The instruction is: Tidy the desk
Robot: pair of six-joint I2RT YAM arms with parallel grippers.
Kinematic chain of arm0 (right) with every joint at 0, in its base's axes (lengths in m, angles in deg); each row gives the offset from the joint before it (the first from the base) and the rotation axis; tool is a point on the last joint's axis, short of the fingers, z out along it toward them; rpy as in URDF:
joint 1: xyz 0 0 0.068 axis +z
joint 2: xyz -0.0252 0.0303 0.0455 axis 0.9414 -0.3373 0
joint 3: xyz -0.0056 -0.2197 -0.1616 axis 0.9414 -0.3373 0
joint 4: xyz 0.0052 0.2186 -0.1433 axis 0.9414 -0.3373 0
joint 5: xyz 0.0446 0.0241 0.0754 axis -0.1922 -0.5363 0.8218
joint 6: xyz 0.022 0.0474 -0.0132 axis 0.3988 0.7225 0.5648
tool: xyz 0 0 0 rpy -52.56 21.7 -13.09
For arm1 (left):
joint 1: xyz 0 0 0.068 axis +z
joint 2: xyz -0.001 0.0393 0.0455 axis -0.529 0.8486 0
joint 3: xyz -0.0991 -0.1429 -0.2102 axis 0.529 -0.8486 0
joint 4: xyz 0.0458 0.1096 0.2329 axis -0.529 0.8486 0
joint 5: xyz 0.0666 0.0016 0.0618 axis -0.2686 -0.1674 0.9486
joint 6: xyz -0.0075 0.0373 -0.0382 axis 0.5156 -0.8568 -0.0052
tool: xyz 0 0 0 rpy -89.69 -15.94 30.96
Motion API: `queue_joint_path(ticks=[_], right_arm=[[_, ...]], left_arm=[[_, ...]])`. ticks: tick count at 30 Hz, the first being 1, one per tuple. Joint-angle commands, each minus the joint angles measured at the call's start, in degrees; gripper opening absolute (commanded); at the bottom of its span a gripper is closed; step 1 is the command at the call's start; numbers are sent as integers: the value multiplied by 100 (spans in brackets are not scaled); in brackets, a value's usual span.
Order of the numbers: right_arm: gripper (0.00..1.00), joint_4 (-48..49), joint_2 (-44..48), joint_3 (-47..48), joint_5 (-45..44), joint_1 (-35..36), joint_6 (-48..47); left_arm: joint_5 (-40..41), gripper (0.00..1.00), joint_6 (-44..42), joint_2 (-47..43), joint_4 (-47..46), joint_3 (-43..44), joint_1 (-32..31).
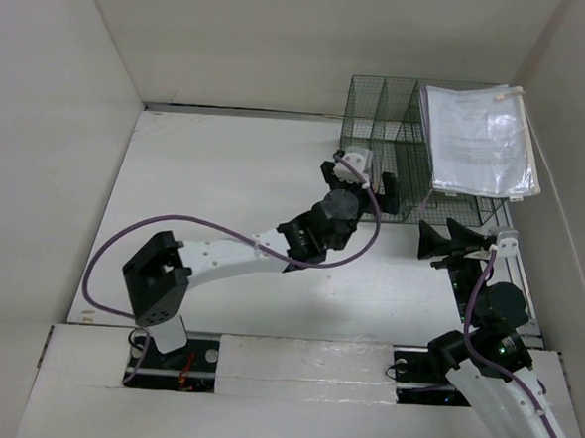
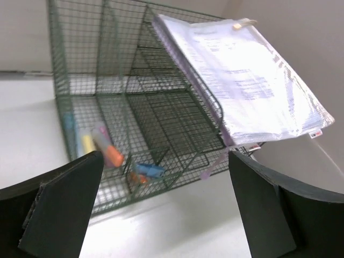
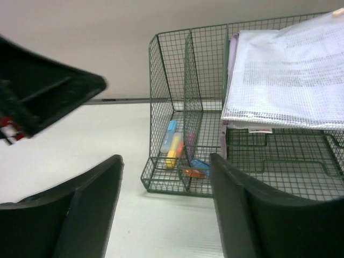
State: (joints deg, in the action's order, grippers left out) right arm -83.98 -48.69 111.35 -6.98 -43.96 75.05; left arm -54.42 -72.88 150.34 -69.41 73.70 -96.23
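The desk (image 1: 225,185) is a white tabletop between white walls. At its back right stands a dark green wire-mesh rack (image 1: 379,105) with a clear zip pouch of papers (image 1: 476,141) lying across its top. My left gripper (image 1: 364,186) hovers open just in front of the rack's left end, nothing between its fingers (image 2: 59,204). In the left wrist view the rack (image 2: 156,107) holds highlighters (image 2: 88,142) and a small blue item (image 2: 149,170) left of the pouch (image 2: 247,86). My right gripper (image 1: 448,238) stands open and empty, a little nearer than the rack.
In the right wrist view the rack (image 3: 166,70) faces me with highlighters (image 3: 173,150) in its left slot and the pouch (image 3: 290,75) on the right. The left arm's gripper (image 3: 43,91) juts in at upper left. White walls close the desk's sides and back.
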Motion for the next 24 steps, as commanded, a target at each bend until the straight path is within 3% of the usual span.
queue_joint_path(ticks=[1,2,7,9,11,16,21,24], right_arm=[[71,227,-57,10,40,-5,-13],[99,210,-92,27,40,-5,-22],[100,-194,-49,370,259,-5,-13],[100,-335,65,458,356,-5,-13],[100,-720,354,555,443,-5,74],[100,-1344,680,686,760,-5,101],[100,-1847,1058,906,962,-5,110],[100,-1996,1059,1029,1015,-5,119]], left_arm=[[447,99,785,-735,657,-584,66],[535,99,972,-895,1147,-690,66],[747,99,2052,-2186,2311,-1610,66],[729,99,2238,-3018,2426,-2034,66],[720,99,2510,-3975,2330,-2980,14],[808,99,2749,-5816,2715,-3853,13],[923,99,2977,-7265,3612,-4119,13],[835,99,2864,-7601,3718,-4198,13]])
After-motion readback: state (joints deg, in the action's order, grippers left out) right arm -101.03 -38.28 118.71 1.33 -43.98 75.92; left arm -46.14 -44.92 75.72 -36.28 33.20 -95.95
